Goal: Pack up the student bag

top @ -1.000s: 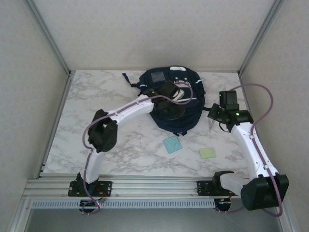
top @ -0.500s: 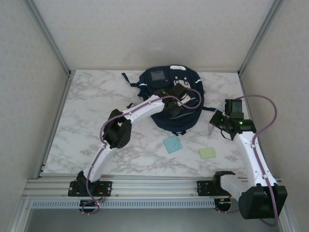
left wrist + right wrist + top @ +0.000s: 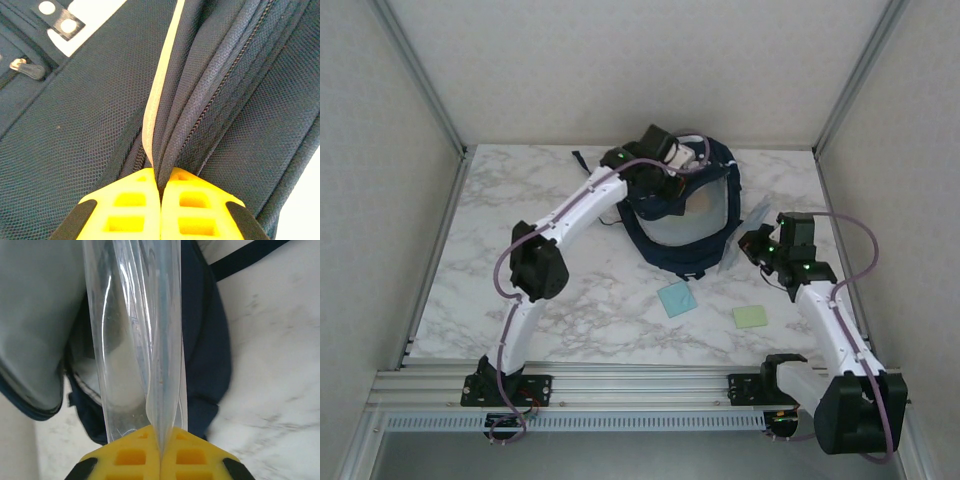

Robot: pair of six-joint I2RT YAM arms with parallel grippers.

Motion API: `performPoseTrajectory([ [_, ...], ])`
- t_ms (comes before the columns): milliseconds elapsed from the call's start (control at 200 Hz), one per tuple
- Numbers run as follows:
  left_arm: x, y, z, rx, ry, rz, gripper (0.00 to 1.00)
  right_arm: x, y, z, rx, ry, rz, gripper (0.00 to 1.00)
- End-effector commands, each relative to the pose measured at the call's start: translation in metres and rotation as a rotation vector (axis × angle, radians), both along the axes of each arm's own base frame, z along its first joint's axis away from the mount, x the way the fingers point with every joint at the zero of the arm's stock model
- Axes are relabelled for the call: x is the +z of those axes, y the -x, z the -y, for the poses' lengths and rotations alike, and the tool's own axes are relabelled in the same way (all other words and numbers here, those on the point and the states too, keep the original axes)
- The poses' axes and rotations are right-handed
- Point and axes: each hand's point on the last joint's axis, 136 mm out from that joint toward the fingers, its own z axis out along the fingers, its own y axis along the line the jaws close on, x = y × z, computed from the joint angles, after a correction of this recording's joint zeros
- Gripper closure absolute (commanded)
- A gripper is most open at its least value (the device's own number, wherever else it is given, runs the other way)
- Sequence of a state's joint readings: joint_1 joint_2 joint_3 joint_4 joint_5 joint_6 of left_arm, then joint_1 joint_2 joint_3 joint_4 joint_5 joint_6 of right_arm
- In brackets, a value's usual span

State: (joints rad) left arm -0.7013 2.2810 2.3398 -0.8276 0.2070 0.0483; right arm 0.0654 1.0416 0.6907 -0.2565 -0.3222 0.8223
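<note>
The left gripper has lifted the one student bag's flap open at the table's far edge, jaws clamped on its seam, baring grey lining; two flat items, a teal square and a green square, lie nearer; the right gripper's jaws clamp one clear pouch.

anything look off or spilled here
Nothing spilled or damaged. The student bag gapes open because the left gripper pinches its flap up; the right gripper holds a clear sleeve beside it. A teal square and green square lie loose nearby.
</note>
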Motion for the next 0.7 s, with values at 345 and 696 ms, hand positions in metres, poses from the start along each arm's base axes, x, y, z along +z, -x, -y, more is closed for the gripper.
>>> performPoseTrajectory([
  [345, 0.073, 0.039, 0.004, -0.021, 0.224, -0.125, 1.0, 0.038, -0.101, -0.103, 0.174, -0.271, 0.24, 1.0],
  [696, 0.09, 0.058, 0.01, -0.031, 0.294, -0.144, 1.0, -0.003, -0.172, -0.148, 0.144, -0.353, 0.227, 1.0],
])
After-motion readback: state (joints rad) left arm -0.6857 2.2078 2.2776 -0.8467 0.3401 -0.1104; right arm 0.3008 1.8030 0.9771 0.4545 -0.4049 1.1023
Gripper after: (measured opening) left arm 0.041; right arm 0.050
